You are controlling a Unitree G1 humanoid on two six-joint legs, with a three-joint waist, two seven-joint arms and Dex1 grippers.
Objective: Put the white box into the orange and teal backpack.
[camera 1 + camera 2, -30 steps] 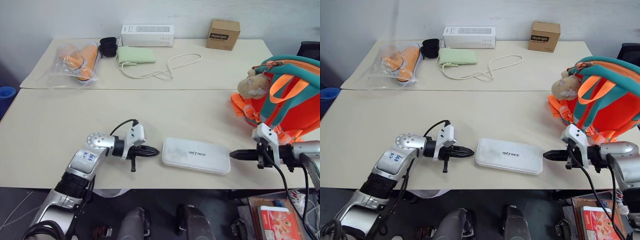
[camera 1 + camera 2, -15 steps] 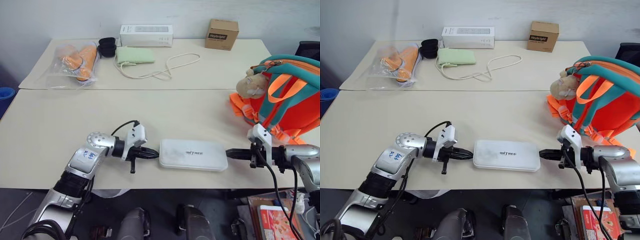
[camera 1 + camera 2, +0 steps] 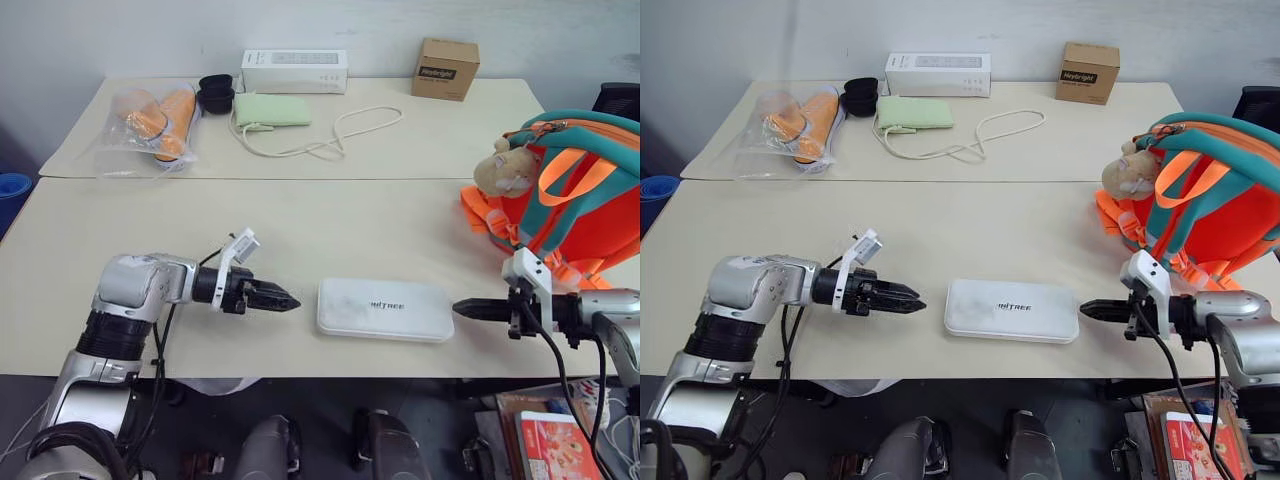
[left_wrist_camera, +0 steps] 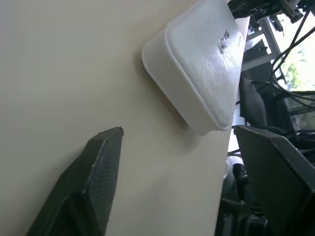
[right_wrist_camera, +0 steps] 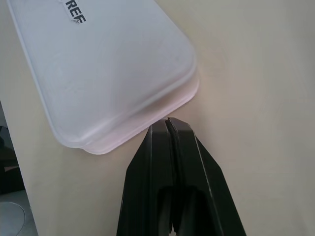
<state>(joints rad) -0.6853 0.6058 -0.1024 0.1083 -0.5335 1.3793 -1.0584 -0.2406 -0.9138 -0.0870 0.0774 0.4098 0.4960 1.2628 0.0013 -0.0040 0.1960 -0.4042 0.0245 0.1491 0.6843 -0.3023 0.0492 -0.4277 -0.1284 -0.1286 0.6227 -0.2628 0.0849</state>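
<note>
White box (image 3: pixel 383 308) lettered "…TREE" is lying flat on the counter (image 3: pixel 300 230), left gripper (image 4: pixel 172 162) fingers spreading released beside it, right gripper (image 5: pixel 169 123) fingers pressing clenched, empty, at its opposite end, orange and teal backpack (image 3: pixel 575 190) standing right.

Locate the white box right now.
The white box lies flat near the table's front edge, centre, between the left claw and right claw.
</note>
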